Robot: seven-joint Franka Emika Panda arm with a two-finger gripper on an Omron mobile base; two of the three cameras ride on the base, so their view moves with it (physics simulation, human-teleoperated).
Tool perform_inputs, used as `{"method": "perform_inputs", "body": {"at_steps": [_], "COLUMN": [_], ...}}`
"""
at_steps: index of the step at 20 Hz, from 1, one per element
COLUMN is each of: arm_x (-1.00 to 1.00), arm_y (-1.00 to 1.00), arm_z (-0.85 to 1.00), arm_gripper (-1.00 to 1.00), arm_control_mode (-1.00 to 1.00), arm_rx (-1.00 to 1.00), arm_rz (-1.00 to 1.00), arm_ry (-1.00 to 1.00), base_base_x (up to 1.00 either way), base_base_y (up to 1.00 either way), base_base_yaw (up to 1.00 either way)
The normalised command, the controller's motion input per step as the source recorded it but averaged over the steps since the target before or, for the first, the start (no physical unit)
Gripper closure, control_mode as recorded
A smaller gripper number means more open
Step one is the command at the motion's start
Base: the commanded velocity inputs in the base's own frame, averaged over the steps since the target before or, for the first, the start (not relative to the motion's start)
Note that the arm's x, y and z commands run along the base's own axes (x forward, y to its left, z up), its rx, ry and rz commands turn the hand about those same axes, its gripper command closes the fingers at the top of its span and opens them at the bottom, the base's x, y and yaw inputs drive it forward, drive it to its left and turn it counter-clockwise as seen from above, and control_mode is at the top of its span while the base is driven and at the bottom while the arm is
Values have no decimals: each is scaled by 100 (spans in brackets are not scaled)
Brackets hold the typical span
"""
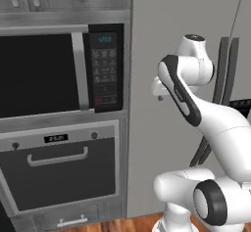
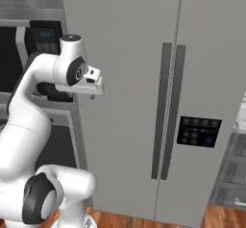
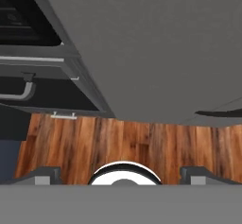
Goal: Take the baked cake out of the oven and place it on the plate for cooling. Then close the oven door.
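Wooden floor (image 3: 118,145); shut oven door (image 1: 61,173).

Steel-framed oven (image 1: 59,170), dark glass oven door (image 1: 61,177) shut, curved silver handle

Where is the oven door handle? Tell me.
In the left base view, the curved silver handle sits lower left on the shut oven door, below the microwave.

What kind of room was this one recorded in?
A home kitchen, by the look of it: a built-in oven under a microwave, a tall double-door fridge beside them, and a wood floor.
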Motion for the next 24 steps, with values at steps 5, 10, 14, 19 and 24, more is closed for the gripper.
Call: {"method": "perform_inputs", "body": {"at_steps": [5,10,14,19,24], "arm_x": [0,0,0,0,0], "arm_y": [0,0,0,0,0], "arm_z": [0,0,0,0,0], "arm_gripper": [-100,-100,-100,-100,-100], "arm_control_mode": [100,100,100,100,100], "arm_rx": [0,0,0,0,0], "arm_rz": [0,0,0,0,0], "arm_ry": [0,0,0,0,0], "base_base_x": [24,38,42,23,26], "base_base_y": [-28,-23,-35,-17,-4], "base_base_yaw": [7,4,0,0,0]}}
